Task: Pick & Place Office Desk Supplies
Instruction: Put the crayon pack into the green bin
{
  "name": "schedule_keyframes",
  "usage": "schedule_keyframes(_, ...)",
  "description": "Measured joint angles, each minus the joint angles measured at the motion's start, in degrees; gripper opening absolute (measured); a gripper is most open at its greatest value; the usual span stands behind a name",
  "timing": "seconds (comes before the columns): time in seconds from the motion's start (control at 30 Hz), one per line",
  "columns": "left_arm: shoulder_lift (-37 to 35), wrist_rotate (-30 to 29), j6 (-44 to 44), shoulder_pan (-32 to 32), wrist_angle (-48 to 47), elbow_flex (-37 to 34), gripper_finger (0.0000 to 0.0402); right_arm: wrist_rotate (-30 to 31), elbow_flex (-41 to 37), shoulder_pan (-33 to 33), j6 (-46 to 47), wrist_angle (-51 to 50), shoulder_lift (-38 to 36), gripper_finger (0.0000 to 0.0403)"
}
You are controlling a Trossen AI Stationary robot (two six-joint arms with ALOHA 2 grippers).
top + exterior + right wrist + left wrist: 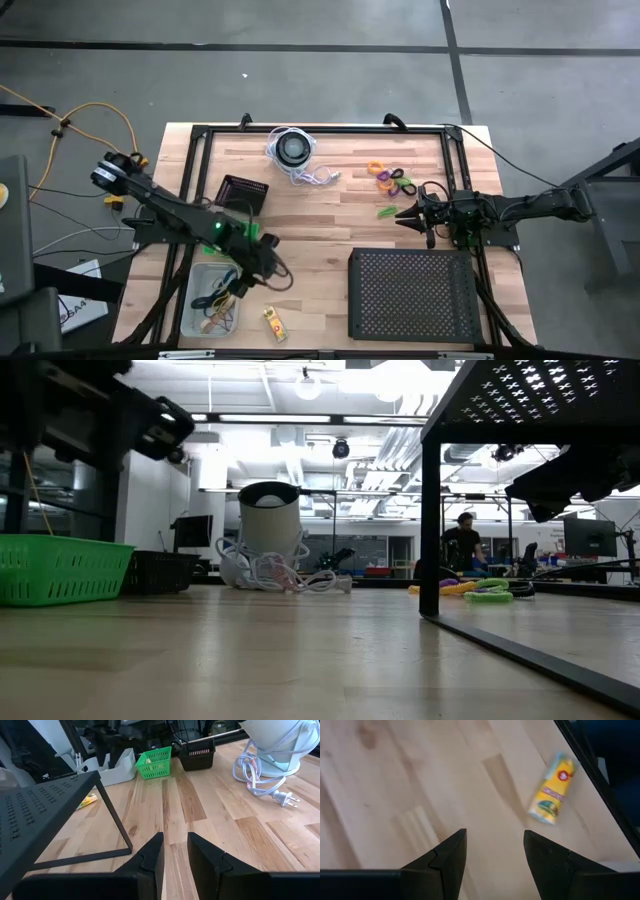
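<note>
Apparently light and slippery, the yellow packet (551, 790) should be taken across its narrow sides by the open, empty left pincer (495, 855); the right pincer (175, 851) is seen half-closed, holding nothing.

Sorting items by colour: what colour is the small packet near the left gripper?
Yellow packet, with a red-and-white mark; the left wrist view shows it best.

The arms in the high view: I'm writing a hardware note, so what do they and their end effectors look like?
Both arms are dark, slim and jointed. The left arm shows a green light near its wrist and orange-yellow parts at its base. Each end effector, left and right, has two matte black angular fingers tapering toward the tips.
</note>
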Motion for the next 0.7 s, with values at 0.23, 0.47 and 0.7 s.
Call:
schedule_keyframes(0.23,2.08,-5.24,-3.46,-7.58,-0.23,-0.02,0.0191,0.00,0.00,-0.01,0.00,0.02,-0.01,0.0073)
schedule_keyframes(0.47,5.60,-8.59,-7.75,-12.80,2.86,-0.02,0.0191,0.00,-0.01,0.00,0.00,0.07,0.00,0.0073)
schedule_keyframes(0.7,8.02,-8.66,-6.90,-14.06,3.46,2.15,0.0191,0.00,-0.01,0.00,0.00,0.08,-0.02,0.0073)
